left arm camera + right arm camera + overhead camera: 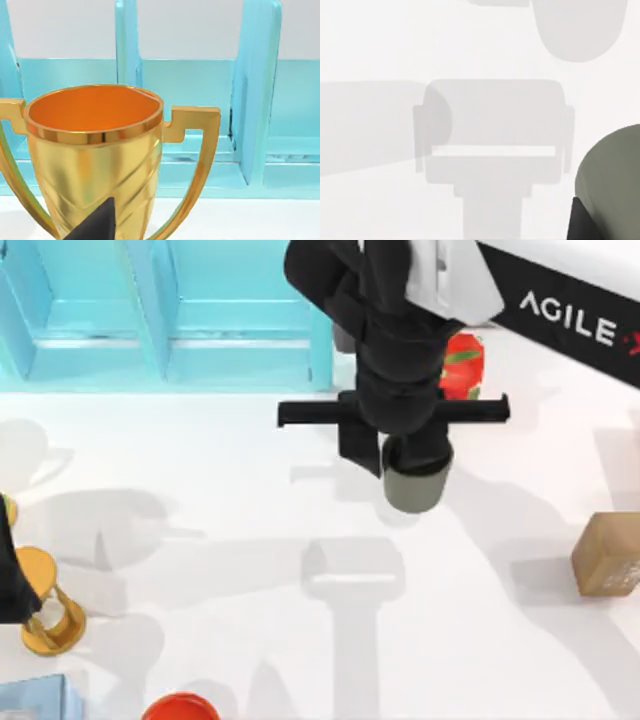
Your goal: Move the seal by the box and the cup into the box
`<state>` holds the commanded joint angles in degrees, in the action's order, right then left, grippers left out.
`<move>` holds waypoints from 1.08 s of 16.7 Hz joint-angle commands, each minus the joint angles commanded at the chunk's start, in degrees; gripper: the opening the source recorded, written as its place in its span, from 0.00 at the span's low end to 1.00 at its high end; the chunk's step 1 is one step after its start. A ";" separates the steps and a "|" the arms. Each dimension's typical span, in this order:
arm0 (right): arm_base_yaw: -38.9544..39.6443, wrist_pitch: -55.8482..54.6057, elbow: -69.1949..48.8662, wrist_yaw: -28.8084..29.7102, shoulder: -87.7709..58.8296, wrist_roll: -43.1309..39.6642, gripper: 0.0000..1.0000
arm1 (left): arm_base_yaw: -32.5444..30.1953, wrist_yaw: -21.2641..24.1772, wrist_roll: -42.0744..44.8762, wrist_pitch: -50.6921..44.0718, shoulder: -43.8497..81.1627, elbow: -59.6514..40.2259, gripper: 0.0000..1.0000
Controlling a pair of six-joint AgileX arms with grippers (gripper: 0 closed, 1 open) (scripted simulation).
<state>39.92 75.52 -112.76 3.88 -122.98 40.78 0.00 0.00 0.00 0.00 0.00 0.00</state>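
Top view, read from the table's left to its right: the left arm sits parked at the left edge, dark link just showing, with a gold-framed hourglass beside it; a pale blue block (35,698) and the rim of a red-orange dish (180,707) lie at the near edge; the turquoise box (165,360), divided into compartments, runs along the far side on the left half and holds nothing that I can see in the part shown; the right gripper (415,468) hangs over mid-table, just right of the box's end, with the cup (414,485) held under it, so its fingers are closed on the cup, which casts a shadow on the table apart from itself and so reads as lifted; a red and green object (462,365) sits behind the arm; the seal (608,555) rests on the table at the far right edge, well apart from box and gripper. Left wrist view: trophy close ahead, box compartments beyond; I cannot tell whether the left fingers are open or closed. Right wrist view: cup wall at the frame edge over bare table and shadows. Judgement on progress: cup picked, not yet delivered; it needs carrying leftward over a compartment and releasing; seal untouched, whole pick-and-place remaining; roughly a quarter done.
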 joint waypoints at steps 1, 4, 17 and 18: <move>0.00 0.00 0.00 0.00 0.00 0.00 0.00 | 0.00 0.00 0.00 0.00 0.00 0.00 1.00; -0.36 -0.10 0.18 0.02 0.11 -0.56 0.00 | 0.00 0.00 0.00 0.00 0.00 0.00 1.00; -45.06 -4.21 31.73 -5.14 24.96 -45.41 0.00 | 0.00 0.00 0.00 0.00 0.00 0.00 1.00; -49.76 -4.79 34.97 -5.62 27.59 -50.15 0.00 | 0.00 0.00 0.00 0.00 0.00 0.00 1.00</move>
<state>-9.84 70.73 -77.79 -1.74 -95.38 -9.37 0.00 0.00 0.00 0.00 0.00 0.00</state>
